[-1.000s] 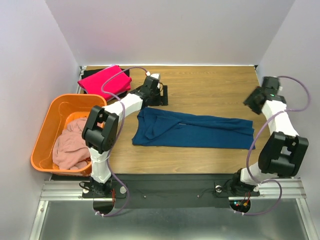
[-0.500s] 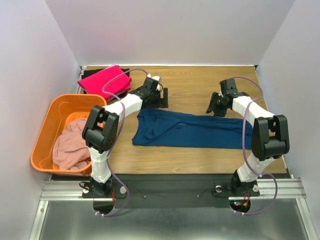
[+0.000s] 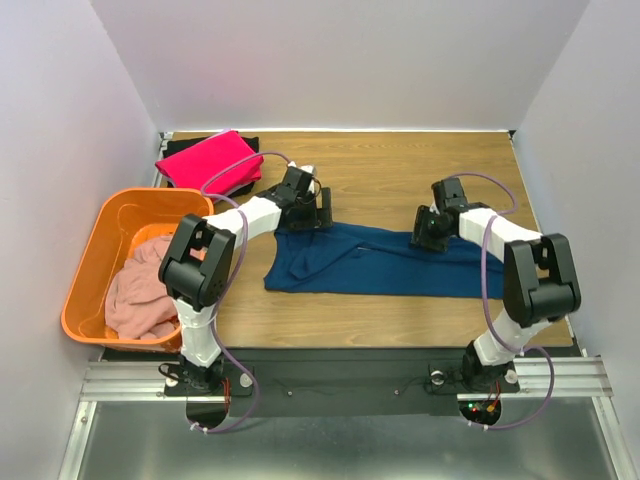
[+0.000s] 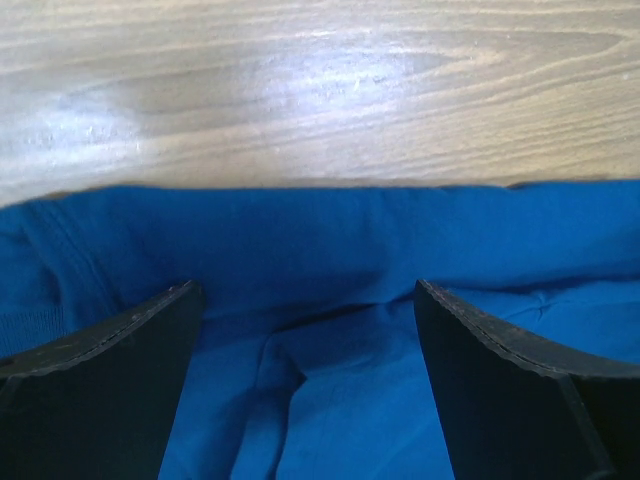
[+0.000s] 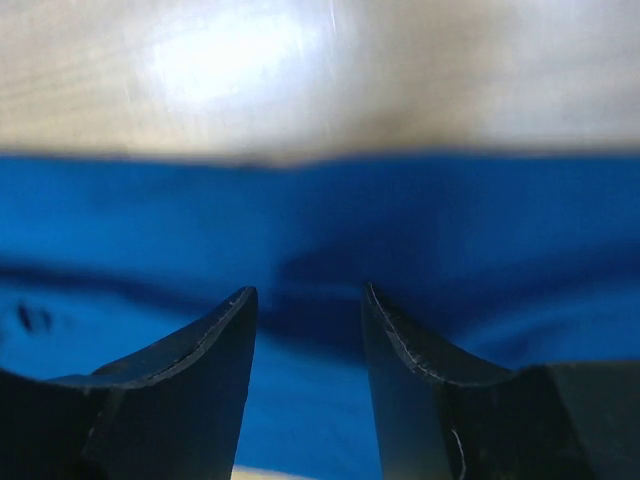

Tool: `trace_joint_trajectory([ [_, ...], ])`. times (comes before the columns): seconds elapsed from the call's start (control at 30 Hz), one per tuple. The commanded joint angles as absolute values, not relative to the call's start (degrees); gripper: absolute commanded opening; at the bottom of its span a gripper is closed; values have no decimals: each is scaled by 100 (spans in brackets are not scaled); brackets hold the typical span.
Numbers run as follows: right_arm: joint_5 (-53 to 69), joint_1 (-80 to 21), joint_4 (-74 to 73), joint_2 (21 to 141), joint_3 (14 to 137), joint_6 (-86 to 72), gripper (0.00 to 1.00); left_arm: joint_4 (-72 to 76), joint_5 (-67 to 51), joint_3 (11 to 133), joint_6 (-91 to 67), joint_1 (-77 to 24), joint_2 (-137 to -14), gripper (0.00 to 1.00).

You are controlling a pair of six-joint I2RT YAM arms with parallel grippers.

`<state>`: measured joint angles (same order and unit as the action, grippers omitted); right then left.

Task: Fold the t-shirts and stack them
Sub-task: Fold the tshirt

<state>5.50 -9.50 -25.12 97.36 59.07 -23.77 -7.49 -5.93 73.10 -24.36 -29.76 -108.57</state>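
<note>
Eyes on the navy t-shirt (image 3: 385, 260): it lies flat across the middle of the bench (image 3: 400, 170) as a long band, wider and rumpled at its left end, narrower at its right. No print shows on the side facing up.

Your left pincer (image 3: 318, 213) sits at the navy shirt's far edge, near its left end. In the left wrist view the pincer (image 4: 305, 290) is spread as wide as it goes, both fingers low over blue cloth with a crease between them, and nothing is gripped.

Your right pincer (image 3: 425, 232) sits at the same far edge, right of the shirt's middle. In the right wrist view that pincer (image 5: 309, 290) is about half open, with a dark fold of cloth showing in the gap. It holds nothing, and I cannot tell whether the tips touch the fabric.

Beyond the navy shirt's left end lies the bright pink t-shirt (image 3: 205, 157), on top of the black t-shirt (image 3: 252, 146). Left of the navy shirt, the orange basket (image 3: 85, 270) holds the pale pink t-shirt (image 3: 145, 285), bunched up.
</note>
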Motion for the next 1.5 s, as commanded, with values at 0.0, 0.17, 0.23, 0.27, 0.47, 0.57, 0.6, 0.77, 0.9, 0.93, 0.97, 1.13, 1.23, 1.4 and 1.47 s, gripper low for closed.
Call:
trace_joint_trajectory([
  [0.0,799,-1002,-2540,9037,5494,-2373,52,-536,-642,7111,-2636,-2953,-10319,98],
  [0.17,923,-1011,-2716,8614,5098,-2399,52,-387,-615,6794,-2795,-2962,-10108,98],
  [0.23,888,-1011,-2760,8491,5054,-2373,52,-343,-633,6724,-2848,-2971,-10064,98],
  [0.27,896,-1011,-2786,8490,5062,-2347,52,-334,-642,6715,-2856,-2971,-10046,99],
  [0.47,1028,-1011,-2918,8517,5124,-2346,52,-203,-677,6697,-2935,-3093,-10054,98],
  [0.57,1019,-1011,-2900,8473,5194,-2425,52,-158,-651,6723,-2953,-3138,-10142,95],
  [0.6,1020,-1011,-2900,8455,5212,-2434,52,-176,-650,6750,-2944,-3146,-10169,93],
  [0.77,967,-1011,-2909,8376,5256,-2461,52,-237,-492,6768,-2848,-3243,-10160,81],
  [0.9,967,-1011,-2909,8341,5203,-2470,52,-281,-536,6715,-2900,-3304,-10204,63],
  [0.93,967,-1011,-2909,8323,5194,-2478,52,-299,-510,6706,-2900,-3322,-10204,62],
  [0.97,967,-1002,-2909,8306,5186,-2487,52,-308,-492,6706,-2918,-3331,-10213,58],
  [1.13,932,-1002,-2918,8227,5150,-2496,52,-413,-510,6732,-2918,-3392,-10204,27],
  [1.23,923,-1011,-2927,8192,5124,-2505,52,-422,-554,6689,-2953,-3436,-10178,9],
  [1.4,888,-1002,-2936,8069,5080,-2549,52,-422,-580,6601,-3111,-3638,-9958,0],
  [1.47,879,-1011,-2944,7990,5036,-2549,52,-431,-545,6504,-3190,-3700,-9818,0],
])
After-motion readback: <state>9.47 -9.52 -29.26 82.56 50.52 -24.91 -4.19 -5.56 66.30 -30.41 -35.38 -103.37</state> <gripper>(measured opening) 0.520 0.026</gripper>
